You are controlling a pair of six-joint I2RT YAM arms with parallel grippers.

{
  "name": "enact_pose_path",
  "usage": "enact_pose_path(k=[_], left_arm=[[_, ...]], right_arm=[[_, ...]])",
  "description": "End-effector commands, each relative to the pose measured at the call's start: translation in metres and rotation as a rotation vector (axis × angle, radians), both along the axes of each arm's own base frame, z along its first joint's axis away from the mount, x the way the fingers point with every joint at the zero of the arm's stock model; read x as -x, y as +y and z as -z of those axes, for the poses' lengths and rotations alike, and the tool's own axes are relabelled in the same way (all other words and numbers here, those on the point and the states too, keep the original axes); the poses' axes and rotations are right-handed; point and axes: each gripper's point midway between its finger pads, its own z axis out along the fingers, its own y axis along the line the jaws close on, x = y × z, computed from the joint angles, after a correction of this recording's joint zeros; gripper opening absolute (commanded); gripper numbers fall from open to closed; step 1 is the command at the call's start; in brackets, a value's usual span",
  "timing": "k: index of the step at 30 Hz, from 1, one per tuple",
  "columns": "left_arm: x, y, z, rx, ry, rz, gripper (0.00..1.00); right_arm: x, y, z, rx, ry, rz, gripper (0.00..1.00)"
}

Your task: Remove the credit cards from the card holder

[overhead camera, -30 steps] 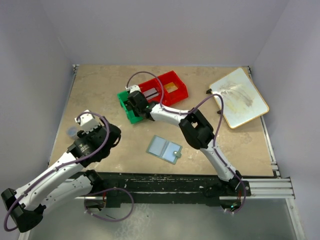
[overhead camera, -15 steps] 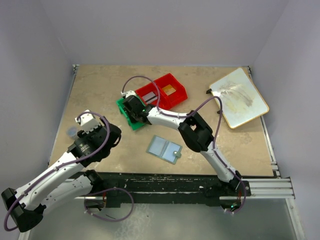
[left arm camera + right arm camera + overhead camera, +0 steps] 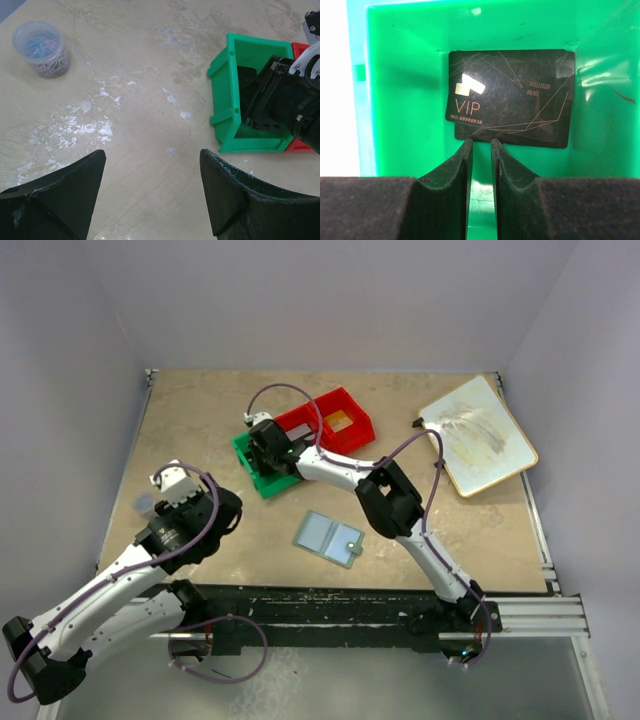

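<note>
Jaws of the right gripper are being held slightly apart, a narrow slit showing between the two matte black fingers, with nothing clamped. Just beyond their tips, the credit cards are being kept flat on the glossy floor of the green plastic bin. Two thin dark rectangles are being shown stacked slightly askew, the upper one printed with fine lines and "VIP".

Jaws of the left gripper are being held wide apart over the scuffed beige table, empty. A clear round tub of coloured clips is being seen ahead and left of them, the green bin ahead and right.

The card holder is being left open and flat, pale blue-grey, well apart from both pairs of jaws.
</note>
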Motion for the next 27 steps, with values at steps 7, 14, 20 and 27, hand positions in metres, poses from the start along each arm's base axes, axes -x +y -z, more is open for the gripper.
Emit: enact_pose_path(k=[7,14,20,27], left_arm=[[-0.005,-0.004,-0.007,0.006,-0.014,0.012,0.74],[-0.005,-0.006,-0.006,0.013,-0.010,0.020,0.74],[-0.010,-0.017,-0.004,0.027,-0.002,0.054,0.75],[-0.019,-0.043,-0.004,0.061,0.007,0.175,0.76]], right_arm=[[-0.019,0.004,-0.072,-0.077,-0.076,-0.039,0.28],[-0.011,-0.011,-0.123,-0.119,-0.141,-0.025,0.28],[-0.002,-0.051,-0.197,-0.169,-0.274,0.061,0.30],[0.041,-0.138,-0.201,-0.211,-0.253,0.316,0.61]])
